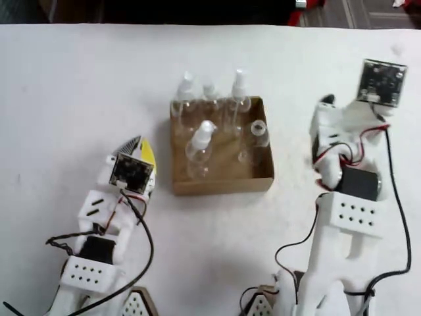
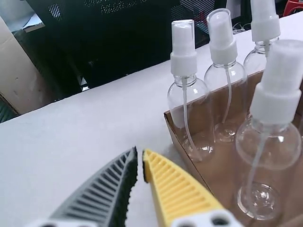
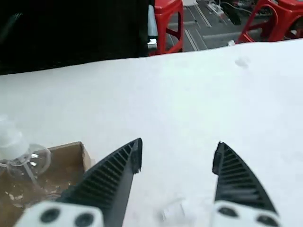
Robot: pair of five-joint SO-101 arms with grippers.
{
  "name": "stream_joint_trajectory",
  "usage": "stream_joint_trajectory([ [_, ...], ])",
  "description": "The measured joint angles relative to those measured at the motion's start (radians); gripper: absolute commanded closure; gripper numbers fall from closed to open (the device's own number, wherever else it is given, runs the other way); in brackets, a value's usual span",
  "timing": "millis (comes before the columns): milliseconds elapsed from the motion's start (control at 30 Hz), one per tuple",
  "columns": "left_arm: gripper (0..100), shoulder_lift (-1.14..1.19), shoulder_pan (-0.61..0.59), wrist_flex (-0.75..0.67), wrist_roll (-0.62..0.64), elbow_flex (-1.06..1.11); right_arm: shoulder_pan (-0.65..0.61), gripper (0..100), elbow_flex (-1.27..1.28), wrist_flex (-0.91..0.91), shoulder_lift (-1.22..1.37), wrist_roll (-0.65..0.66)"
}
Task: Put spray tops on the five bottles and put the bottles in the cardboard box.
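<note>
Inside the cardboard box [image 1: 222, 184], five clear bottles [image 1: 199, 155] are standing, four wearing spray tops [image 1: 206, 130]. Left gripper [image 2: 140, 158] is sitting pressed together, right gripper [image 3: 179, 144] spread; the far ones are overlapping.

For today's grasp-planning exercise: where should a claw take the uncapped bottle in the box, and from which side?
Grip the uncapped bottle by its bare neck, probably from above: it stands upright, and the cardboard box walls and capped bottles hem in its body.

White arms [image 1: 99, 209], black cables [image 1: 152, 245], ribbed black-and-yellow jaws.
</note>
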Motion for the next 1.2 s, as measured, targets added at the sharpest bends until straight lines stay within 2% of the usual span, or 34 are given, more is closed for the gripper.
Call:
stream_joint_trajectory([
  [233,98,0.0,0.0,0.0,-0.002,0.018,0.092,77.6,0.204,0.008,0.0,0.006],
  [367,98,0.0,0.0,0.0,-0.002,0.018,0.19,77.6,0.292,-0.04,-0.002,0.006],
  [533,98,0.0,0.0,0.0,-0.002,0.018,0.229,77.6,0.433,-0.068,-0.002,0.009],
  [733,98,0.0,0.0,0.0,-0.002,0.018,0.236,77.6,0.559,-0.068,-0.002,0.009],
  [1200,98,-0.017,-0.035,0.0,-0.003,0.018,0.236,77.6,0.58,-0.08,-0.002,0.012],
])
